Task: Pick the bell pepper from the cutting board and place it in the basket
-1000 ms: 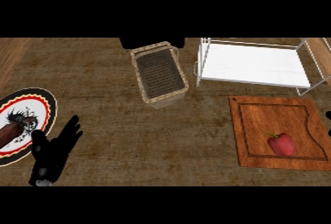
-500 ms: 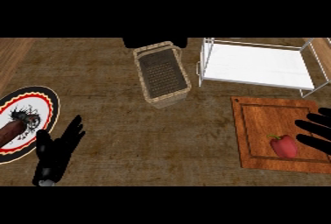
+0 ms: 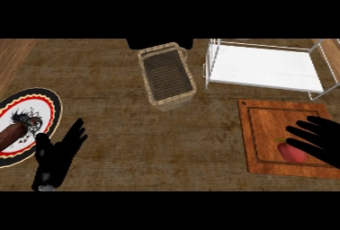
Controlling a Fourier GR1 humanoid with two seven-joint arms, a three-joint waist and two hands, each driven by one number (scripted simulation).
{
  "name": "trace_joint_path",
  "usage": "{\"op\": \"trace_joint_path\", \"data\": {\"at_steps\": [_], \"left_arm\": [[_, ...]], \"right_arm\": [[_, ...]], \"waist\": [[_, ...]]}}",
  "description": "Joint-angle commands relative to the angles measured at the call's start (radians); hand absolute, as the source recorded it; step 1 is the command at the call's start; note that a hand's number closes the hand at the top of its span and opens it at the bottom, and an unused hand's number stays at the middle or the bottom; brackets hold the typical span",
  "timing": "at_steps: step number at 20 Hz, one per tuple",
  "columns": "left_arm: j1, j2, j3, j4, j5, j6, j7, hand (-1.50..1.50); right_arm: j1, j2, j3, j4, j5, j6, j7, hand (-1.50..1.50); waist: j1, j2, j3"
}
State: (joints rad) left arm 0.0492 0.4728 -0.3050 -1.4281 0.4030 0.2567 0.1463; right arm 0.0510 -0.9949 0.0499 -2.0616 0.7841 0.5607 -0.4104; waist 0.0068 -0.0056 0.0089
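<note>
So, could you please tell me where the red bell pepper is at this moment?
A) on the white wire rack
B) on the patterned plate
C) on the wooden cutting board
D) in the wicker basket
C: the bell pepper lies on the cutting board, partly under the open right hand, and no pepper shows in the basket.

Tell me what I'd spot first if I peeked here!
The red bell pepper pops out, on the wooden cutting board at right, with the black right hand spread open over it. Next, the woven basket up the middle and the plate far left.
</note>
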Motion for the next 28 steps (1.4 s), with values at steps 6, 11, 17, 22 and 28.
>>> {"op": "trace_joint_path", "data": {"at_steps": [6, 11, 17, 22, 28], "left_arm": [[0.068, -0.04, -0.023, 0.05, -0.033, -0.025, 0.015, 0.0], [0.024, -0.033, 0.034, 0.091, -0.033, -0.05, 0.022, 0.0], [0.062, -0.035, 0.03, 0.037, -0.055, -0.046, 0.058, 0.0], [0.053, -0.036, 0.064, 0.087, -0.052, -0.079, 0.042, 0.0], [0.064, -0.072, 0.038, 0.027, -0.096, -0.046, 0.069, 0.0]], "right_arm": [[-0.069, 0.109, 0.099, 0.192, 0.129, -0.096, -0.069, -1.5], [-0.041, 0.103, 0.057, 0.26, 0.176, -0.176, -0.16, -1.5], [-0.071, 0.22, 0.147, 0.323, 0.267, -0.228, -0.127, -1.5], [-0.119, 0.195, 0.105, 0.427, 0.272, -0.249, -0.212, -1.5], [-0.12, 0.263, 0.183, 0.443, 0.404, -0.243, -0.112, -1.5]], "waist": [[0.006, 0.008, -0.009], [-0.007, 0.007, -0.009], [-0.001, 0.006, -0.008], [0.001, 0.008, -0.009], [0.002, 0.007, -0.008]]}}
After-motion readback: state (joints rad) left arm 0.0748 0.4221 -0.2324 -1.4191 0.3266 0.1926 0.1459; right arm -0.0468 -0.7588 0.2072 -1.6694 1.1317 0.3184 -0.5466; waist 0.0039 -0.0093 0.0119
